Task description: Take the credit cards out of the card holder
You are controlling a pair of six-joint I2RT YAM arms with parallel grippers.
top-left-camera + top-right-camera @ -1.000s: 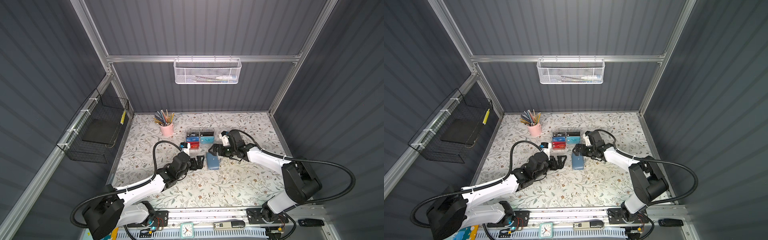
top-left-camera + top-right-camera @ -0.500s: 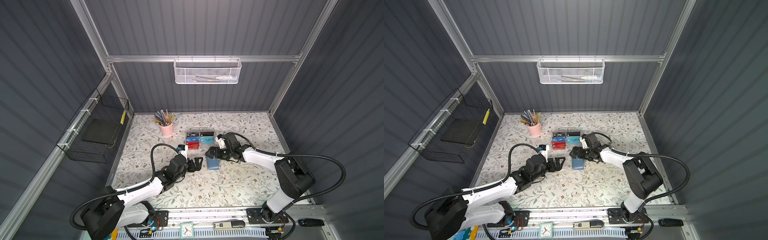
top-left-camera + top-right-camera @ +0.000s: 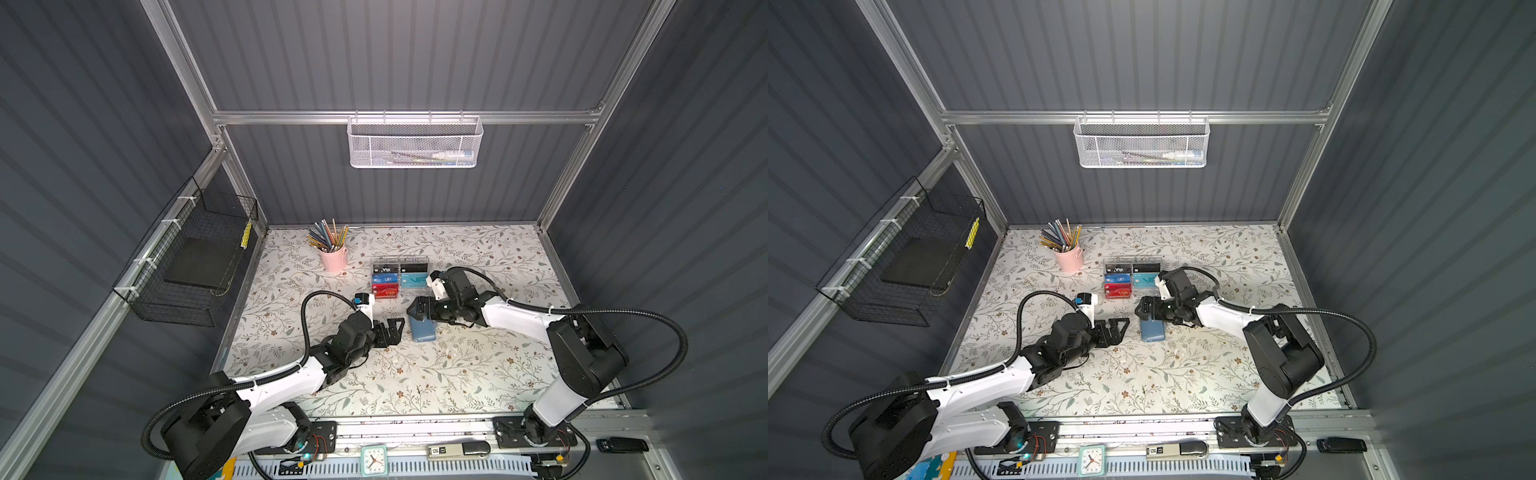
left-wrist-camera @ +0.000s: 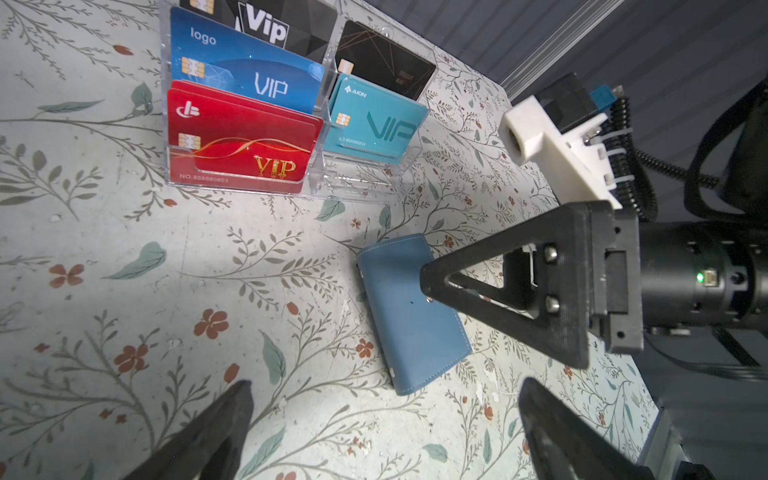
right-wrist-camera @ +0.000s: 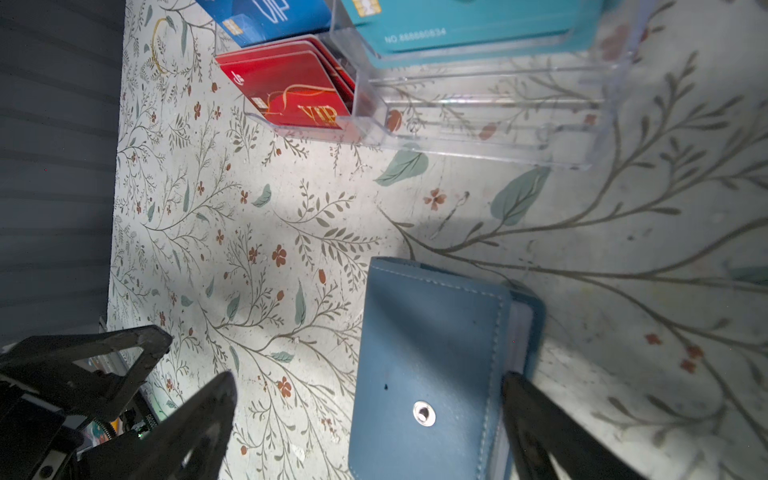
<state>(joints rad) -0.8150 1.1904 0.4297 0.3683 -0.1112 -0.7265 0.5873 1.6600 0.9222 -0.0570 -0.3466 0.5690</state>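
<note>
Between the two pincers, the closed card holder lies flat on the table.
Left pincer (image 3: 397,331) sits just beside the holder's long left edge, jaws wide and empty. The card holder (image 3: 423,332) runs lengthwise from the front toward the card rack (image 3: 399,279). The right pincer (image 3: 415,311) hangs over its far end, jaws wide across its width and empty, so it looks the nearer. The credit cards are hidden inside.
</note>
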